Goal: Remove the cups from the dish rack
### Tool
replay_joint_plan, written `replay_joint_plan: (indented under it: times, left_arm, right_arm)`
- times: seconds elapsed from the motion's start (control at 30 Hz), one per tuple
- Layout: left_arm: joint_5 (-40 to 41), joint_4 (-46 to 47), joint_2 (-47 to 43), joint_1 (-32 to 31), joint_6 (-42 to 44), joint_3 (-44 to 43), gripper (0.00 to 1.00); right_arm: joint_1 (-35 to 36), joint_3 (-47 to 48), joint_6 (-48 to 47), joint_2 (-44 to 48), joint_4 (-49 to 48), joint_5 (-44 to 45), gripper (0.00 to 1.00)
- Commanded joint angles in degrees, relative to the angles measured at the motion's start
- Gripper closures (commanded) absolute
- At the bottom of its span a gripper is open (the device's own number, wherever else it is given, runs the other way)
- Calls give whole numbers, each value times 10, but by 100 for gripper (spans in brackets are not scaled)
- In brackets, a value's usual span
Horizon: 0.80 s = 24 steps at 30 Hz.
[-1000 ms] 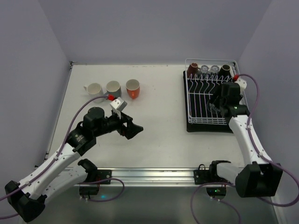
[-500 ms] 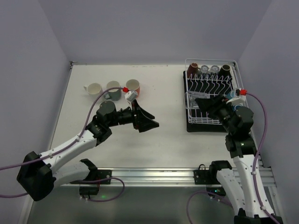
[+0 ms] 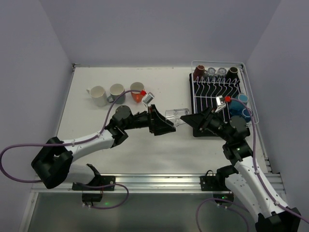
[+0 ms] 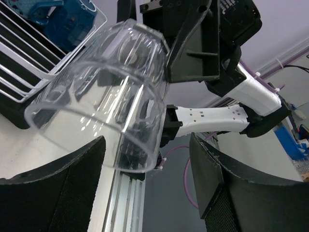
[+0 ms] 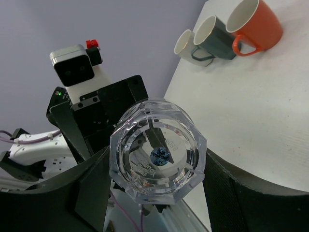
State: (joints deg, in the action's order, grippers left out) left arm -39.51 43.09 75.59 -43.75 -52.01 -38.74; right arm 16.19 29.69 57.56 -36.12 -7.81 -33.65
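Top external: right claw (image 3: 187, 119) gripping clear glass (image 3: 176, 115) by base, sideways, mid-air over tabletop (image 3: 159, 150), just left of dish rack (image 3: 217, 92). Left claw (image 3: 169, 125) wide, fingers either side of glass mouth. Three mugs (image 3: 117, 92) standing far-left.

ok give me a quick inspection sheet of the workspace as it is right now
surface: white table, no spill seen
job's things: clear glass on its side in mid-air between the arms; white mug, grey mug and orange mug upright at far left; dish rack at right holds brown cups, glasses and blue cups
clutter: nothing seen
pincers: right pincer shut on the clear glass's base end; left pincer open, fingers either side of its rim end
cables: purple cables loop along both arms
surroundings: plain lilac walls; metal rail at near edge
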Motion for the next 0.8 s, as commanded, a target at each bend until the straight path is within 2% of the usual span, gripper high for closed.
replay_joint_plan:
  times: [0.0,0.13,0.2,0.23,0.3,0.37,0.4,0.5,0.53,0.6,0.63,0.7,0.77]
  left_arm:
    - [14,67,6,-7,-14,-29,28]
    - [33,80,8,-8,-12,-36,38]
    - [36,83,13,-9,-11,-43,57]
    - [36,85,15,-9,-11,-48,75]
    - [40,86,19,-8,-10,-51,89]
    - [49,80,18,-8,-6,-52,100]
    - [62,72,13,-8,3,-54,100]
    - [101,-30,4,-9,63,-85,100]
    - [137,-100,-2,-8,82,-98,100]
    - [217,-190,-5,-8,143,-150,100]
    - [238,-276,1,-8,160,-171,100]
    - [308,-355,24,-8,209,-243,100]
    - [342,-445,44,-7,243,-306,100]
  right_arm:
    - [13,-11,39,-11,-82,-22,61]
    - [21,-30,45,-26,-96,-15,61]
    - [25,-35,49,-33,-106,-12,61]
    - [26,-38,51,-35,-109,-11,61]
    - [29,-39,52,-40,-111,-10,61]
    - [30,-41,51,-41,-111,-7,53]
    - [30,-42,49,-39,-107,-5,37]
    - [29,-35,27,-35,-68,6,9]
    - [30,-23,16,-31,-48,13,2]
    - [30,-8,-24,-24,28,44,1]
    - [30,3,-36,-13,49,56,1]
    - [30,13,-72,-4,117,96,1]
    - [30,33,-109,10,188,128,1]
